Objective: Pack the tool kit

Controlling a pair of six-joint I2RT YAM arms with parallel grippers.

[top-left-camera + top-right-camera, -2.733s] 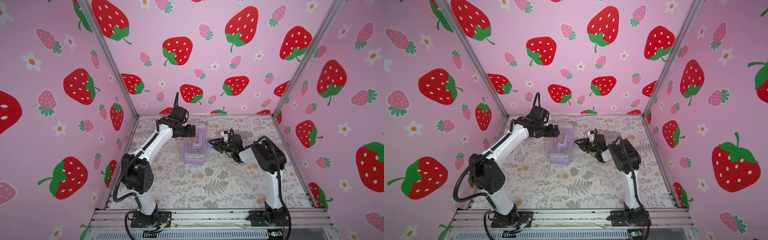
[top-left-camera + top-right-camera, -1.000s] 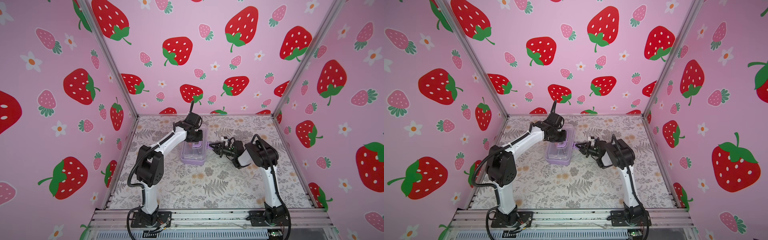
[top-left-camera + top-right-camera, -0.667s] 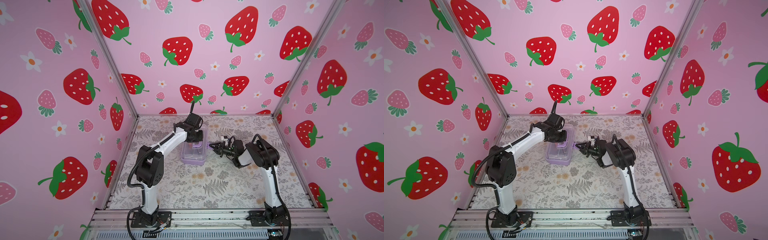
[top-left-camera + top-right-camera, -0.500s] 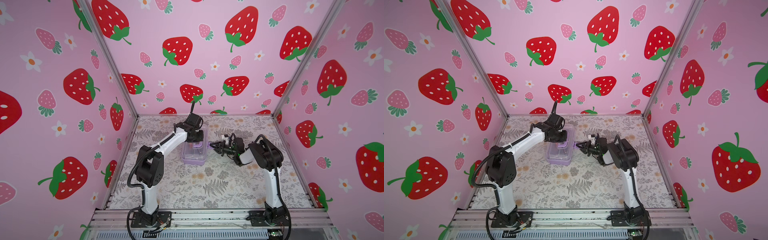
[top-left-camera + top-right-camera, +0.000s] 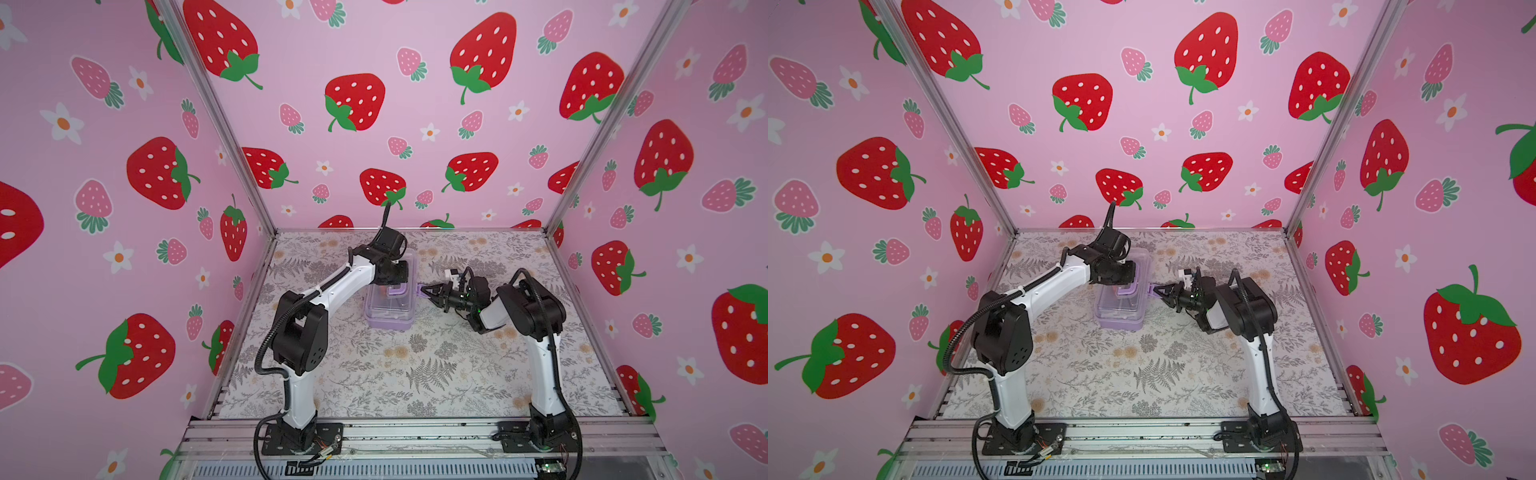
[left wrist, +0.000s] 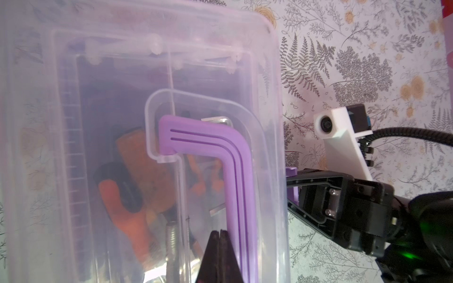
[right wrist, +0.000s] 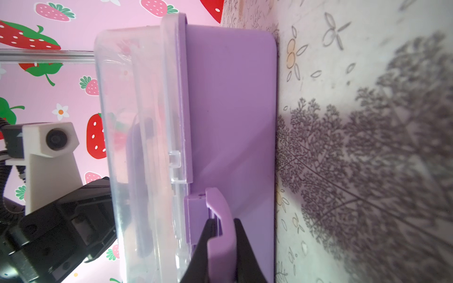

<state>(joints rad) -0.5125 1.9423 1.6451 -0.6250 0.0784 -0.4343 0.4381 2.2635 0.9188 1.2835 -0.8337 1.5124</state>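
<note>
We see the tool kit (image 5: 389,311) lying lid-up on the floral surface (image 5: 415,374), a little toward 12 o'clock from its middle. The left tool (image 6: 220,232) has its jaws pressed together with nothing between them. It sits over the clear lid (image 6: 110,73), just beside the purple handle (image 6: 235,171). In both top views its tips are hidden under its own wrist, and we cannot tell whether they touch the lid. From 3 o'clock the right tool (image 7: 222,220) pinches the latch (image 7: 218,205) on the kit's 3 o'clock side, narrow around it. Through the lid we make out only blurred orange-and-black grips (image 6: 130,191) and a threaded metal rod (image 6: 171,242). Both wrist views crop the kit's end. Moulded ticks (image 6: 71,147) along the lid are too blurred to read.
</note>
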